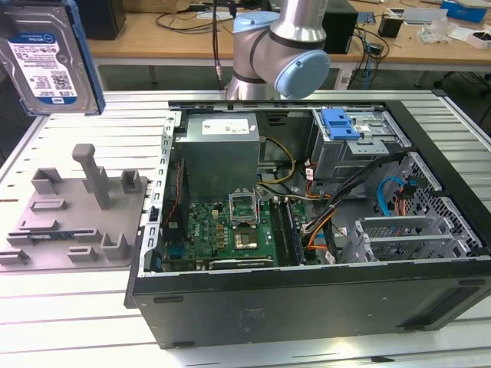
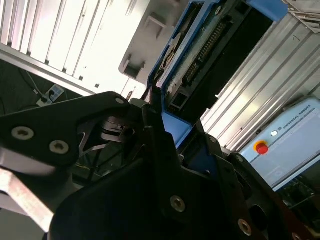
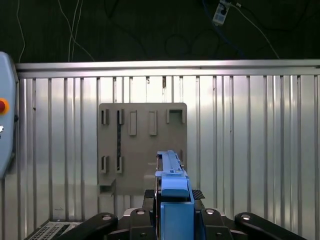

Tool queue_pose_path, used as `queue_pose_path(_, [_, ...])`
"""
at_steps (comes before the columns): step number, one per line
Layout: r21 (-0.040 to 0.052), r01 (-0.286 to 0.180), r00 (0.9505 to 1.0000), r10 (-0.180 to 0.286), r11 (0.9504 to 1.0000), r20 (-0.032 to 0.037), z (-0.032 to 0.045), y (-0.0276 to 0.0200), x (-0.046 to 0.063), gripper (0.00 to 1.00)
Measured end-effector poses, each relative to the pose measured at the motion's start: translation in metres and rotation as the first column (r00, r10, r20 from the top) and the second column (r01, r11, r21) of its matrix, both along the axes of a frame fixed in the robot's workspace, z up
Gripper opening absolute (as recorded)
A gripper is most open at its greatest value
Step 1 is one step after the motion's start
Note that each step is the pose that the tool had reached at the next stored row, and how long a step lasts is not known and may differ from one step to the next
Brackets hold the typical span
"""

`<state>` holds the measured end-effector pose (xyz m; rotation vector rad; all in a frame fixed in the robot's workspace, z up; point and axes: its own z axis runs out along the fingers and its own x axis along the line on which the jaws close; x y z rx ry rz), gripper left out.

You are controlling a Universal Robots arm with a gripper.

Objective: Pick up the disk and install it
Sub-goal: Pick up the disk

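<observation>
Closest up, at ten o'clock in the exterior view, hangs the disk [image 1: 46, 57], clear above the grey fixture [image 1: 77, 215] on the surface [image 1: 54, 314]. The pincer [image 3: 174, 197] clamps its blue rail edges. It is probably rigid, weighty and shock-sensitive, so those rails suit gripping, not the label.

- The arm [image 1: 280, 42], a silver tube with pale blue joint caps, stands bent at the far side in the exterior view.
- The black gripper [image 3: 174, 196] is clamped from both sides on the disk [image 3: 170, 167], which it holds edge-on.
</observation>
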<state>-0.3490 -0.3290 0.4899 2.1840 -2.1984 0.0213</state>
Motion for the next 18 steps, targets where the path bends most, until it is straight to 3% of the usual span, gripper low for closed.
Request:
queue_pose_path(9, [0.0001, 0.000, 1.0000, 0.000, 1.0000, 0.0001, 0.0000, -0.0129, 0.033, 0.36])
queue_pose_path(15, [0.0000, 0.000, 1.0000, 0.000, 1.0000, 0.0000, 0.0000, -0.0254, 0.063, 0.36])
queue_pose_path(18, [0.0000, 0.000, 1.0000, 0.000, 1.0000, 0.0001, 0.0000, -0.0293, 0.072, 0.36])
